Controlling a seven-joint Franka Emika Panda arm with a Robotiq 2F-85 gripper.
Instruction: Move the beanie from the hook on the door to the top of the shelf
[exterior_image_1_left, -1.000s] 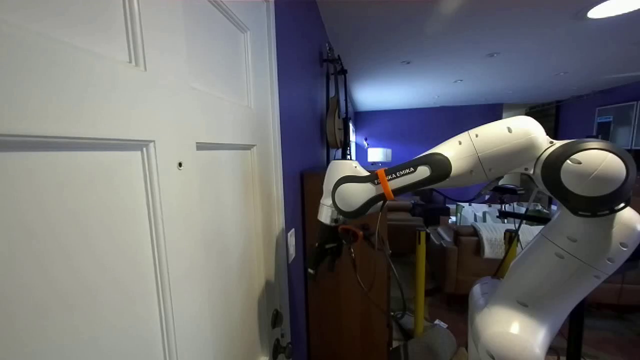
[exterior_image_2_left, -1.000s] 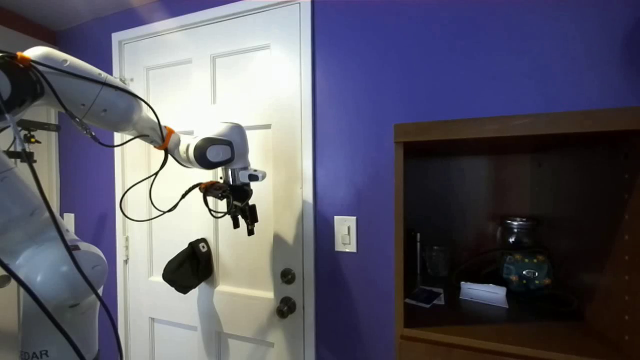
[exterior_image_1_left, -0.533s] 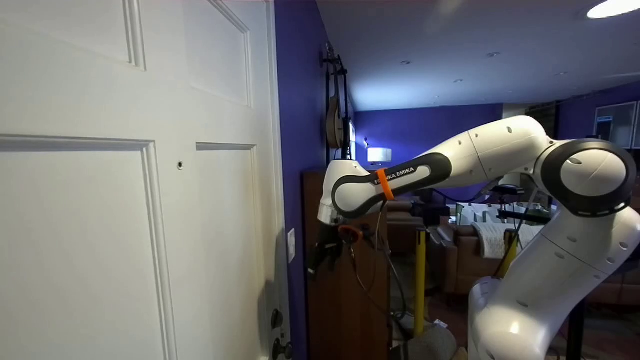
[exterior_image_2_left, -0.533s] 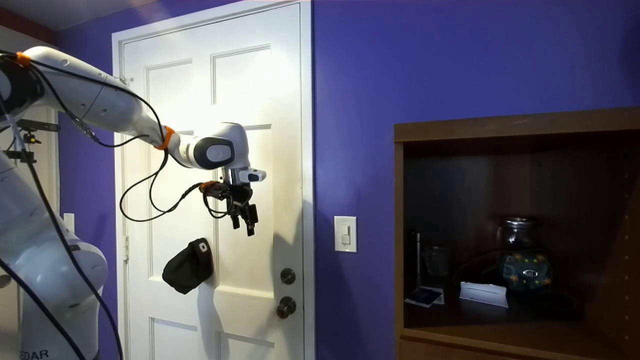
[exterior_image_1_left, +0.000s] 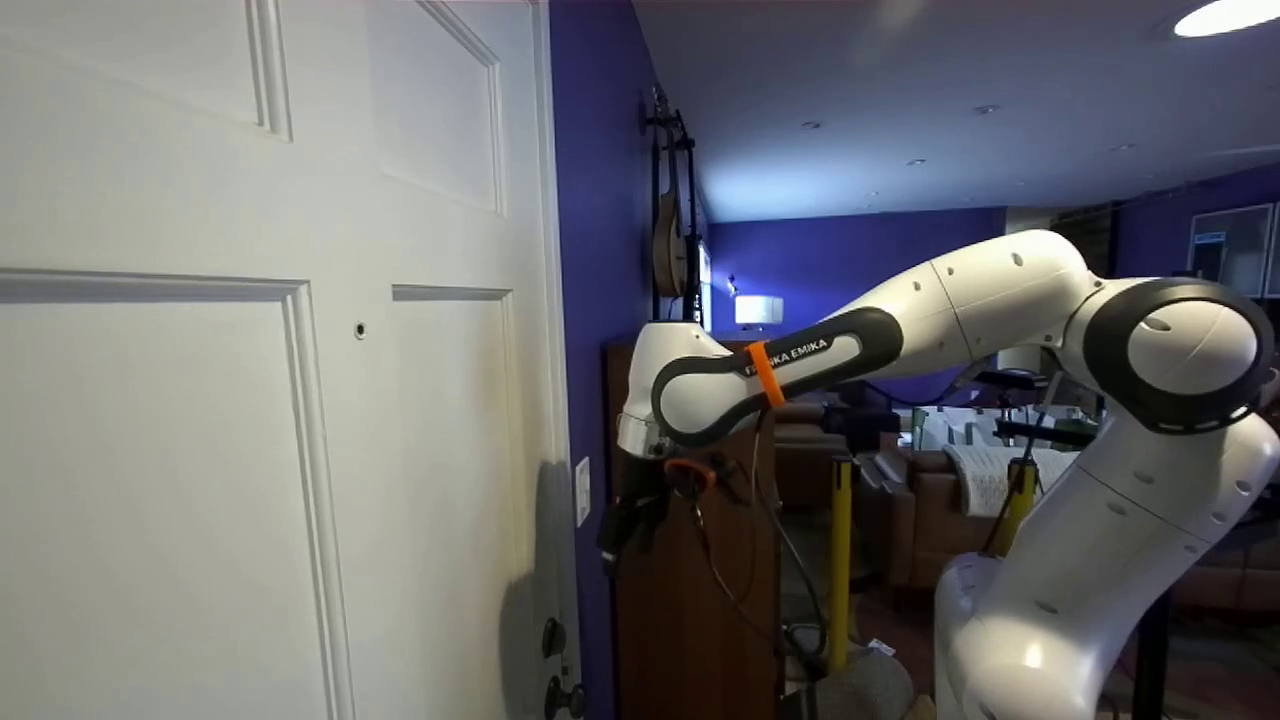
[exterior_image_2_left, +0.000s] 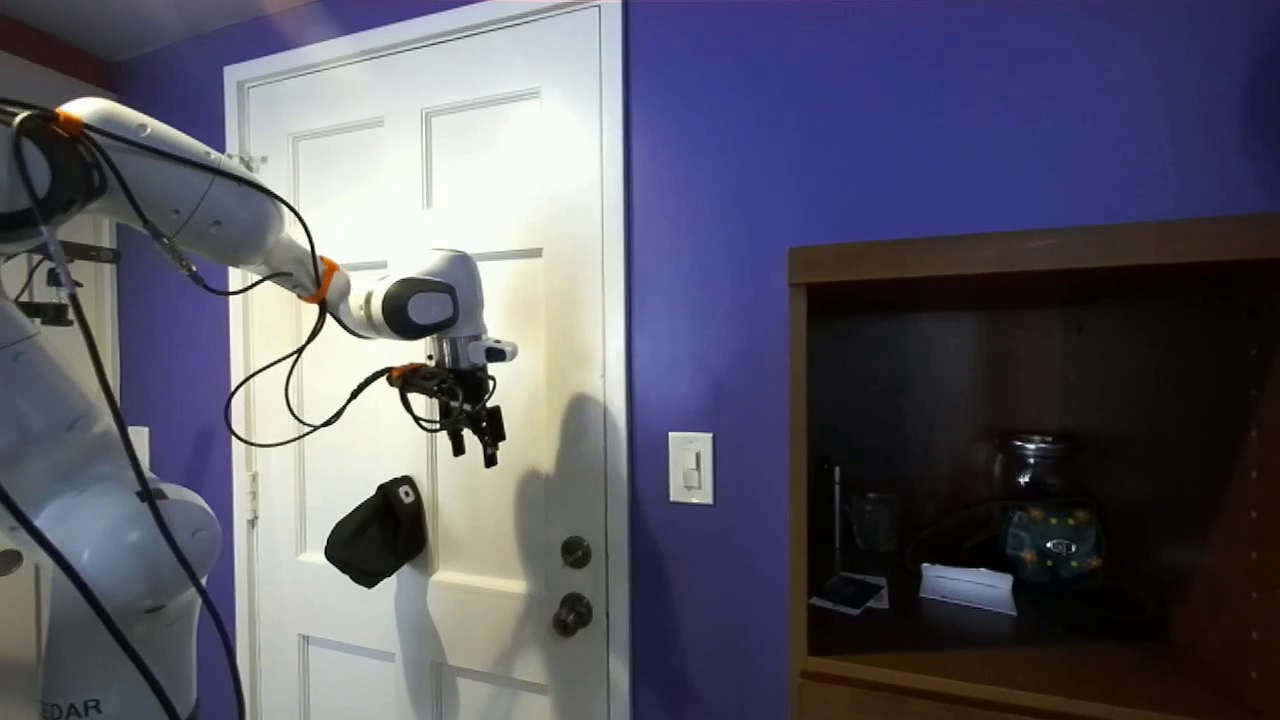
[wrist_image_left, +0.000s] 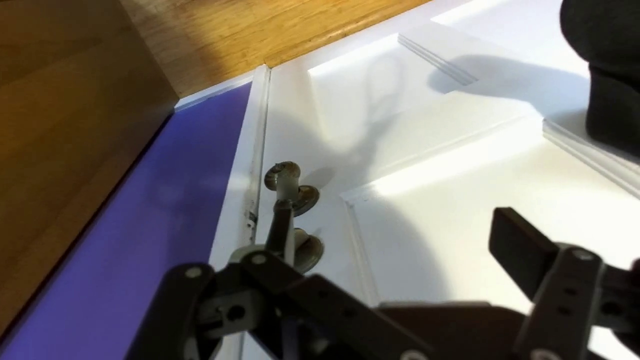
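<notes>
The black beanie (exterior_image_2_left: 377, 535) hangs against the white door (exterior_image_2_left: 495, 560), its hook hidden. Part of the beanie (wrist_image_left: 612, 100) fills the upper right edge of the wrist view. My gripper (exterior_image_2_left: 474, 452) points downward in front of the door, higher than the beanie and to its right in that exterior view, apart from it. In the wrist view the gripper (wrist_image_left: 395, 215) has its fingers spread wide, with door surface, knob and deadbolt seen between them. The brown shelf (exterior_image_2_left: 1000, 255) stands right of the door; its front top edge shows, the upper surface does not.
A door knob (exterior_image_2_left: 572, 614) and a deadbolt (exterior_image_2_left: 576, 552) stick out of the door. Purple wall with a light switch (exterior_image_2_left: 690, 468) separates door and shelf. Inside the shelf are a jar (exterior_image_2_left: 1035, 465), a patterned bag (exterior_image_2_left: 1055, 545) and a white card (exterior_image_2_left: 967, 588). Loose cables (exterior_image_2_left: 290, 440) loop under the arm.
Over the last half second the arm has shifted, carrying the open gripper left in both exterior views, toward the beanie's side. The beanie still hangs in the same spot.
</notes>
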